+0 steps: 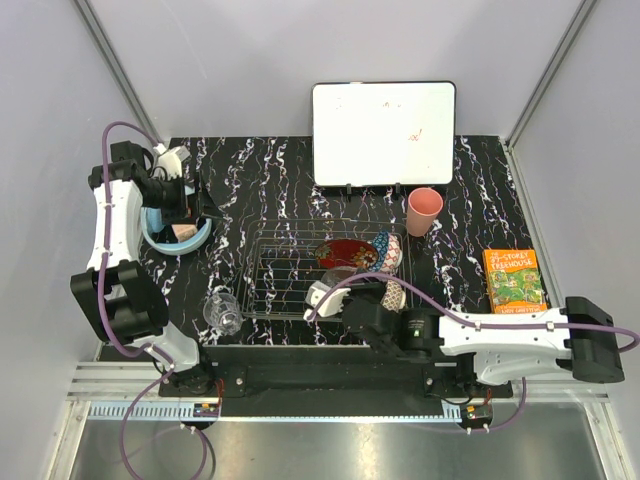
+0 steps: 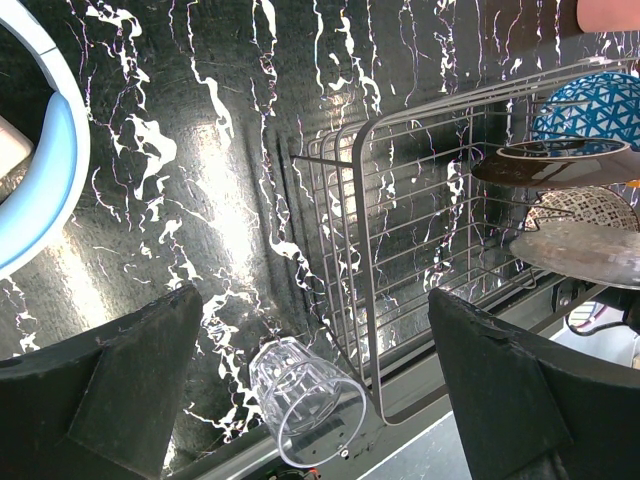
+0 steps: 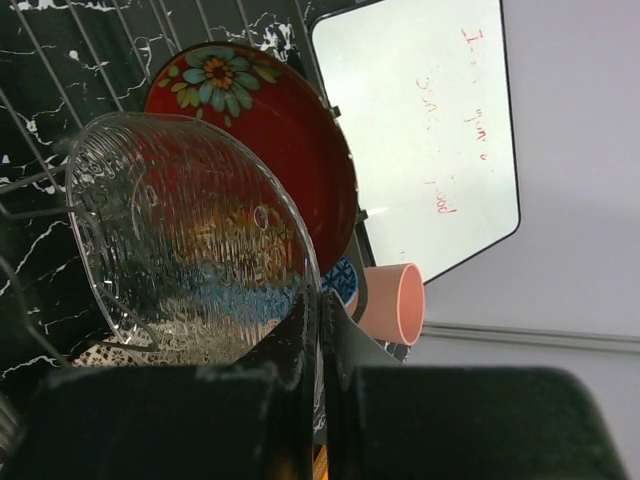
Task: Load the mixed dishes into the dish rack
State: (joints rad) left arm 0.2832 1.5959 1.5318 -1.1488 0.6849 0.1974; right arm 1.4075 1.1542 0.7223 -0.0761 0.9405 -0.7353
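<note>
Inside the dish rack [image 1: 275, 275], near side, right gripper [image 3: 320, 335] pinches shut on the clear glass bowl [image 3: 190, 240] by its rim, beside the red lacquer bowl [image 3: 265, 130]; the slick rim may slip and knock both, while left gripper [image 2: 315, 320], left of the rack, gapes empty.

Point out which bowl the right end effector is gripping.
The clear glass bowl: the right end effector pinches its rim. The red lacquer bowl, blue patterned bowl and beige lattice bowl stand in the dish rack, ungripped.
</note>
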